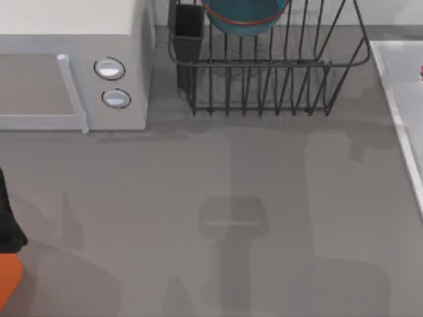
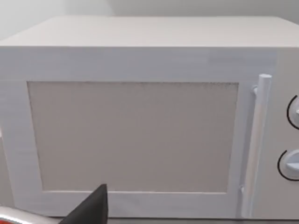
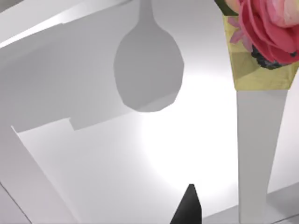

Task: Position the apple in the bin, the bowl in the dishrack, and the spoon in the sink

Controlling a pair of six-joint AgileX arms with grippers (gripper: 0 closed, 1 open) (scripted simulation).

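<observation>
Spoon [image 3: 261, 37] hangs closest to the right wrist camera, over the sink [image 3: 93, 154]; its grip I cannot tell. One bowl [image 1: 246, 14] sits in the dishrack [image 1: 264, 86]. Left arm faces one microwave [image 2: 140, 130].

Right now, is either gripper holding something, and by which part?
Cannot be told: the spoon passes close to the right gripper, over the sink, but any hold lies beyond the picture's edge.

Spoon [image 3: 259, 121] (flowered pink-and-yellow end) above pale sink [image 3: 93, 158].
</observation>
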